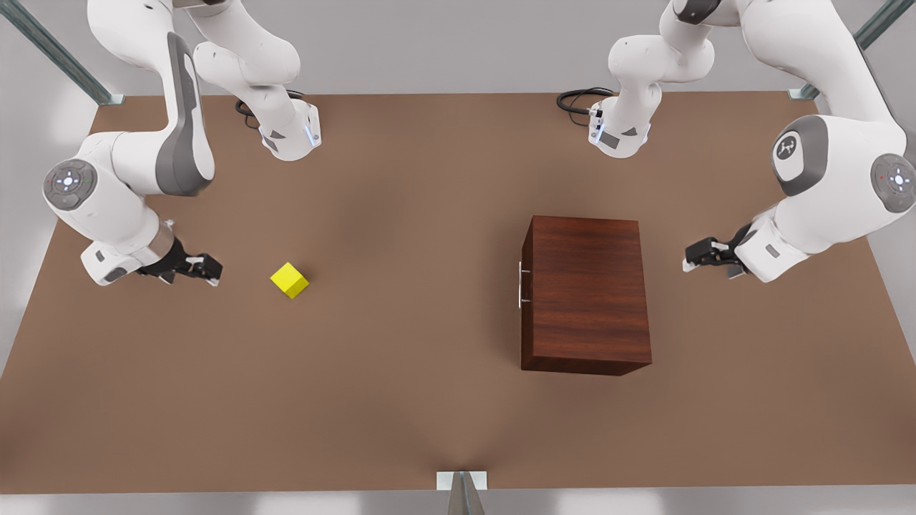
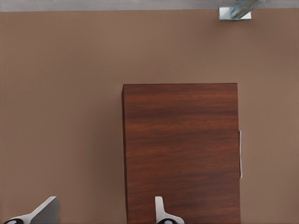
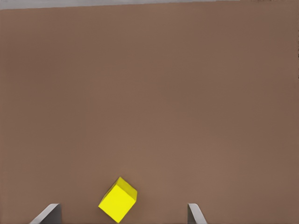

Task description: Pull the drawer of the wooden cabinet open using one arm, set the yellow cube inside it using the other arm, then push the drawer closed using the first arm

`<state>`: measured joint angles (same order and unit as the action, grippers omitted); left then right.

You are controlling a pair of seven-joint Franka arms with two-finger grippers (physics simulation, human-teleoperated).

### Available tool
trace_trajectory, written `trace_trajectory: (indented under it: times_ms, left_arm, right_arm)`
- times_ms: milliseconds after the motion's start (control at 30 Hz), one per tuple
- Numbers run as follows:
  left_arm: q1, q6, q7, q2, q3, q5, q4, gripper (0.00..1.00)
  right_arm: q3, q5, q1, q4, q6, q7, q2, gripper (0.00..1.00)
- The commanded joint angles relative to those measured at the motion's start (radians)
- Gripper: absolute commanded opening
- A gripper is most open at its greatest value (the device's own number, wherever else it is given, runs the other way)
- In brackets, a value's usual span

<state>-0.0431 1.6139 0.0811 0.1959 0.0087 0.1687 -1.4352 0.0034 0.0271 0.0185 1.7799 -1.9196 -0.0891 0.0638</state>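
A: Front view: the wooden cabinet (image 1: 587,295) sits on the worktop (image 1: 401,400), drawer (image 1: 527,285) closed, with the yellow cube (image 1: 289,280) well apart from it.

B: Left claw (image 1: 688,258) waits behind the cabinet, fingers apart; right claw (image 1: 213,273) near the cube, fingers apart.

A: Risk: the handle (image 1: 520,285) faces away, so the left claw may nudge the cabinet reaching round.

Illumination is even, diffuse and moderately bright across all three views. The flat matte brown worktop (image 1: 401,400) shows no glare, only faint soft darkening in patches. The boxy dark reddish-brown wooden cabinet (image 1: 587,286) casts a thin, soft shadow at its base. Wrist views render slightly soft.
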Motion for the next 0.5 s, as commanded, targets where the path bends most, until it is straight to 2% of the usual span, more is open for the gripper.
trace_trajectory:
  times_ms: [0, 67, 133, 200, 267, 300, 400, 467]
  left_arm:
    - [0.000, 0.050, 0.046, -0.001, -0.003, -0.006, 0.001, 1.00]
    - [-0.003, 0.050, 0.045, 0.002, -0.004, -0.008, 0.007, 1.00]
    - [-0.101, 0.040, -0.087, 0.007, -0.015, -0.083, 0.004, 1.00]
    - [-0.155, 0.040, -0.156, 0.007, -0.019, -0.084, 0.007, 1.00]
    - [-0.363, 0.040, -0.334, 0.005, -0.018, -0.152, 0.018, 1.00]
    - [-0.402, -0.014, -0.360, 0.008, -0.039, -0.159, 0.021, 1.00]
    - [-0.646, -0.023, -0.737, 0.143, -0.055, -0.227, 0.122, 1.00]
    - [-0.705, -0.016, -0.788, 0.247, -0.055, -0.294, 0.179, 1.00]
  right_arm:
    - [0.000, -0.001, -0.002, 0.000, -0.039, -0.049, -0.001, 1.00]
    - [0.000, -0.001, -0.002, 0.000, -0.039, -0.055, -0.001, 1.00]
    - [0.000, -0.006, -0.003, 0.000, -0.036, -0.075, 0.004, 1.00]
    - [0.001, -0.003, -0.002, -0.020, -0.022, -0.374, 0.016, 1.00]
    - [-0.003, -0.033, -0.018, -0.019, -0.003, -0.515, 0.030, 1.00]
    - [0.001, -0.055, -0.028, -0.017, -0.004, -0.592, 0.041, 1.00]
    - [-0.005, -0.070, -0.049, -0.017, 0.025, -0.632, 0.042, 1.00]
    - [-0.002, -0.079, -0.054, -0.019, 0.024, -0.652, 0.044, 1.00]
